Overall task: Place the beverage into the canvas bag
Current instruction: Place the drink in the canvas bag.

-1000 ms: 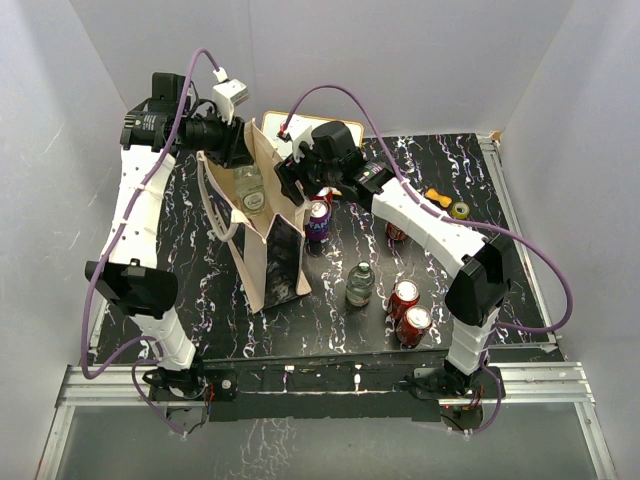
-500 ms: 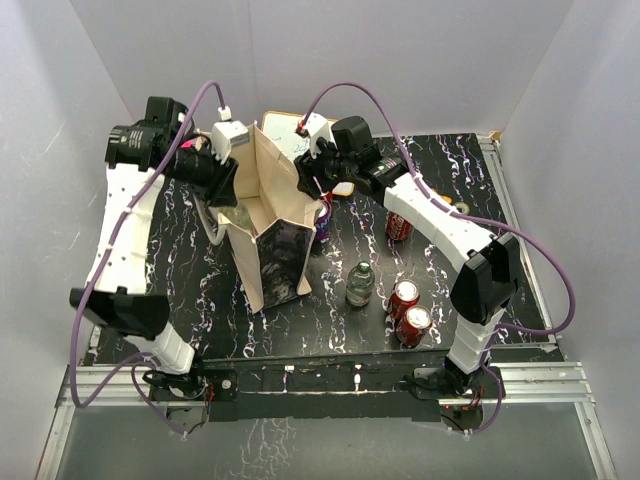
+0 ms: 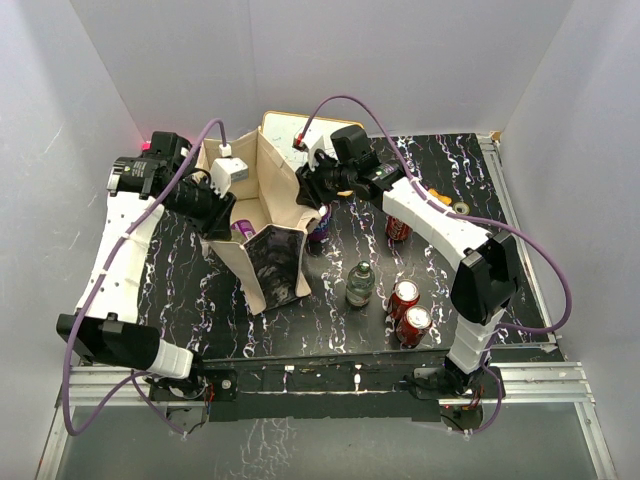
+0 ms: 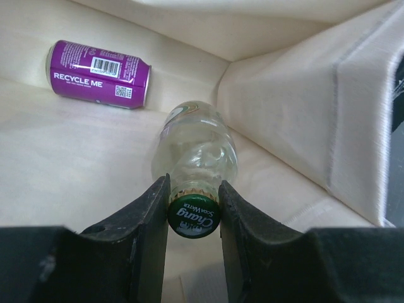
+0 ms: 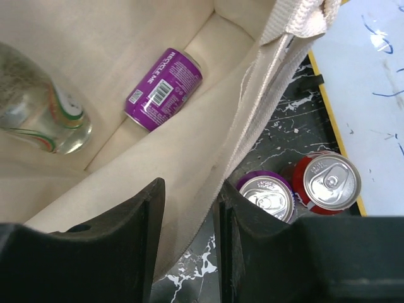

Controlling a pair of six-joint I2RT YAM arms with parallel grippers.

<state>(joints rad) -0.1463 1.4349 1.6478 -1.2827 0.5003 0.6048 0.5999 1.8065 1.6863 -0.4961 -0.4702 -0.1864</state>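
bottle (image 4: 194,151): a second ago at the mouth of the canvas bag (image 3: 278,195), now low inside it near a lying purple can (image 4: 99,74), so release looks like the only step left | left hand (image 4: 194,208): narrowly parted, clamped on the bottle's green cap | right hand (image 5: 189,202): fingers close together, apparently pinching the bag's rim open

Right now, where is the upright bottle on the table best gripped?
At its narrow capped neck, coming straight down from above: the bottle stands upright with its top free, while the canvas bag and two red cans flank its body.
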